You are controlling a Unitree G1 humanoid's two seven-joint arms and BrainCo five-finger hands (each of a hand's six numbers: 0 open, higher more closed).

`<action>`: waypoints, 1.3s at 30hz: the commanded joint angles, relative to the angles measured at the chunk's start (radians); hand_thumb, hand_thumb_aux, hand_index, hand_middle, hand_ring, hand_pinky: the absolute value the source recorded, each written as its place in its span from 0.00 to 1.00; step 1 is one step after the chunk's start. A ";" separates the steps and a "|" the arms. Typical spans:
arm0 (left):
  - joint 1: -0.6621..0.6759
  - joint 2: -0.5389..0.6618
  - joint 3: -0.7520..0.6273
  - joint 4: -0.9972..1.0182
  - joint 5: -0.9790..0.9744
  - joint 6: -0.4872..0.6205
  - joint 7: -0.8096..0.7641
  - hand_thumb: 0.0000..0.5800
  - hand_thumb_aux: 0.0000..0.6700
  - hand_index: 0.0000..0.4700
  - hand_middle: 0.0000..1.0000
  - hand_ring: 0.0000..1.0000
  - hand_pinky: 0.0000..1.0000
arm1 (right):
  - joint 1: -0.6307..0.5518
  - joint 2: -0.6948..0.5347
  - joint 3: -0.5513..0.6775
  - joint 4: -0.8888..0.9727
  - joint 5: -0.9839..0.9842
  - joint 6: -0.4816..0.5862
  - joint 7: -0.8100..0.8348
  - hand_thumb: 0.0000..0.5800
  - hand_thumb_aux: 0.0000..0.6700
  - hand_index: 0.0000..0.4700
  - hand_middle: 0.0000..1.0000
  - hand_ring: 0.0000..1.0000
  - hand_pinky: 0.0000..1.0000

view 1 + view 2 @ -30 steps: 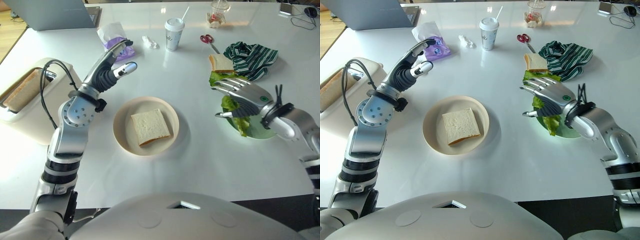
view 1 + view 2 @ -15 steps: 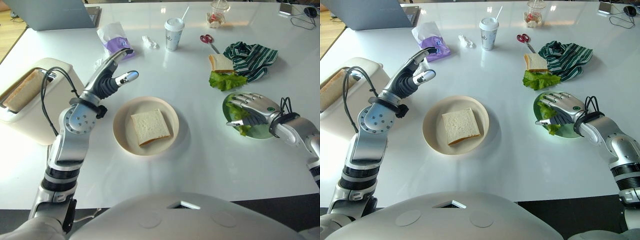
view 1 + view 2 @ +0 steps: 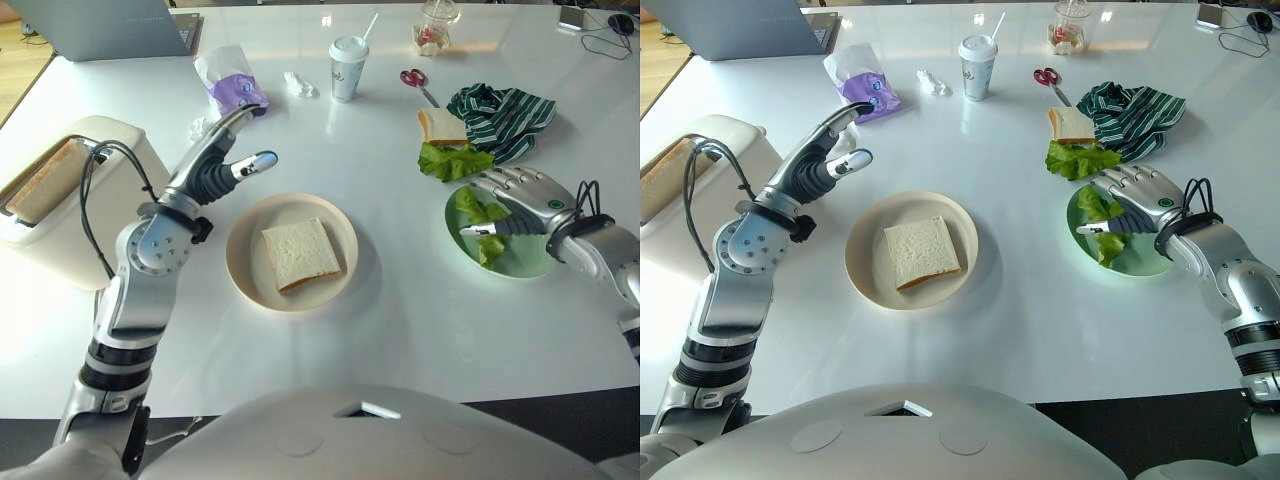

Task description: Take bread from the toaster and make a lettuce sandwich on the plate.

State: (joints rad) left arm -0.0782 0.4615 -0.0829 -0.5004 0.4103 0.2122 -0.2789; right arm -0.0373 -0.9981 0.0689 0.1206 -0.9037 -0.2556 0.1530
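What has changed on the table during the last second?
The right hand drew back to the robot's right over the round green plate, still partly covering the lettuce leaves on it. The raised left hand sank slightly. The slice of white bread on the round cream plate stayed put.

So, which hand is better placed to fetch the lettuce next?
Right, probably. The right hand is directly over the lettuce on the green plate; the left hand is raised on the other side, near the toaster.
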 commanded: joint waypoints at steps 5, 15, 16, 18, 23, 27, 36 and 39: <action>0.026 0.015 0.004 -0.010 0.014 -0.017 -0.025 0.00 0.00 0.00 0.00 0.00 0.00 | -0.008 -0.003 0.041 0.034 -0.022 0.041 0.034 0.27 0.15 0.15 0.00 0.00 0.00; 0.045 0.013 0.012 -0.026 0.018 -0.017 -0.031 0.00 0.00 0.00 0.00 0.00 0.00 | -0.025 -0.001 0.094 0.092 -0.015 0.047 0.047 0.85 0.61 0.61 0.00 0.00 0.00; 0.048 0.013 0.011 -0.027 0.020 -0.018 -0.030 0.00 0.00 0.00 0.00 0.00 0.00 | -0.029 -0.001 0.097 0.098 -0.014 0.045 0.045 0.87 0.64 0.64 0.00 0.00 0.00; 0.051 0.011 0.010 -0.028 0.024 -0.020 -0.028 0.00 0.00 0.00 0.00 0.00 0.00 | -0.033 -0.003 0.098 0.105 -0.012 0.041 0.039 0.93 0.73 0.73 0.00 0.00 0.00; 0.058 0.006 0.008 -0.027 0.035 -0.025 -0.021 0.00 0.00 0.00 0.00 0.00 0.00 | -0.048 -0.004 0.096 0.107 -0.011 0.030 0.002 1.00 1.00 1.00 0.00 0.00 0.00; 0.066 0.000 0.001 -0.024 0.043 -0.031 -0.014 0.00 0.00 0.00 0.00 0.00 0.00 | -0.062 0.003 0.086 0.095 -0.005 0.016 -0.044 1.00 1.00 1.00 0.00 0.00 0.00; 0.057 -0.015 -0.001 -0.013 0.056 -0.039 0.000 0.00 0.00 0.00 0.00 0.00 0.00 | -0.089 0.010 0.014 -0.042 0.041 -0.013 -0.142 1.00 1.00 1.00 0.00 0.00 0.00; 0.038 -0.018 0.004 0.006 0.052 -0.045 0.007 0.00 0.00 0.00 0.00 0.00 0.00 | -0.086 0.020 -0.011 -0.132 0.063 -0.014 -0.141 1.00 1.00 1.00 0.00 0.00 0.00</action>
State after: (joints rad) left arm -0.0229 0.4481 -0.0818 -0.5124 0.4591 0.1702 -0.2733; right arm -0.1178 -0.9927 0.0767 0.0478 -0.8634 -0.2669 0.0072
